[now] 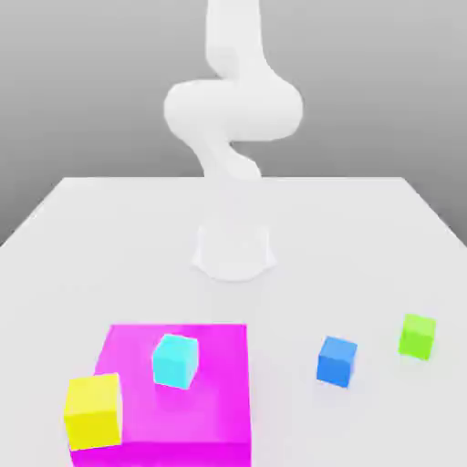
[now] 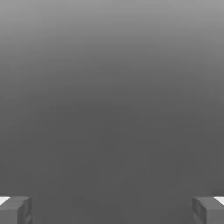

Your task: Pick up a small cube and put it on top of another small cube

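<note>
While the gripper (image 2: 112, 210) stands with its two grey fingers (image 2: 17, 210) as far apart as they go, nothing lies between them and nothing is held; in the hand view they frame a plain grey backdrop.

In the exterior view the white arm (image 1: 233, 109) rises from its round base (image 1: 234, 251) on the white table (image 1: 365, 237) and bends high above it, so every block sits well below the hand and well apart from it, nearer the camera than the base.

The cyan cube (image 1: 175, 359) rests on top of the big magenta block (image 1: 196, 392), toward the exterior view's left of the base. The yellow cube (image 1: 93, 410) rests on top of the magenta block at its corner nearest the camera on the exterior view's left. The blue cube (image 1: 337, 361) sits on the bare table toward the exterior view's right of the base, near the magenta block but apart from it. The green cube (image 1: 418, 336) sits farther to that side, near the blue one and not touching it. All four small cubes look upright and none is stacked on another small cube.
</note>
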Tool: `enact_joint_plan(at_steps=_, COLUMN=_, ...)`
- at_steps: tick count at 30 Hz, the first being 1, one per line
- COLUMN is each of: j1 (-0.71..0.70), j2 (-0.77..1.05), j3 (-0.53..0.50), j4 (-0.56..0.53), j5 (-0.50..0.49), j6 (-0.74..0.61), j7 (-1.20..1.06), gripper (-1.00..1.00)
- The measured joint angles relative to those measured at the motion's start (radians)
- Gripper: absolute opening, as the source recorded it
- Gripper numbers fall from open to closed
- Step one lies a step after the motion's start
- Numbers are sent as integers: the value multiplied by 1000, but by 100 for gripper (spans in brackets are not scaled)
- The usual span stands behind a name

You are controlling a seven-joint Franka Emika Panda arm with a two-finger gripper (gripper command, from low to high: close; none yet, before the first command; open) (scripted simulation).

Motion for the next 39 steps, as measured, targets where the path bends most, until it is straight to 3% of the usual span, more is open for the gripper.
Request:
enact_joint_plan(at_steps=10, j1=-14, j2=366, j3=223, j4=-238, j5=32, j6=250, j7=372, gripper=0)
enact_joint_plan(at_steps=18, j1=19, j2=670, j3=361, j4=-429, j5=-23, j6=452, j7=728, gripper=0)
enact_joint_plan(at_steps=21, j1=51, j2=783, j3=339, j4=-462, j5=-111, j6=529, j7=862, gripper=0)
enact_joint_plan(at_steps=26, j1=221, j2=965, j3=122, j4=-430, j5=-316, j6=666, j7=1026, gripper=0)
enact_joint_plan(at_steps=27, j1=261, j2=998, j3=77, j4=-423, j5=-337, j6=693, j7=1043, gripper=-100)
enact_joint_plan(at_steps=34, j1=270, j2=1005, j3=67, j4=-422, j5=-344, j6=700, j7=1048, gripper=-100)
enact_joint_plan(at_steps=39, j1=176, j2=848, j3=207, j4=-457, j5=-153, j6=581, j7=906, gripper=-100)
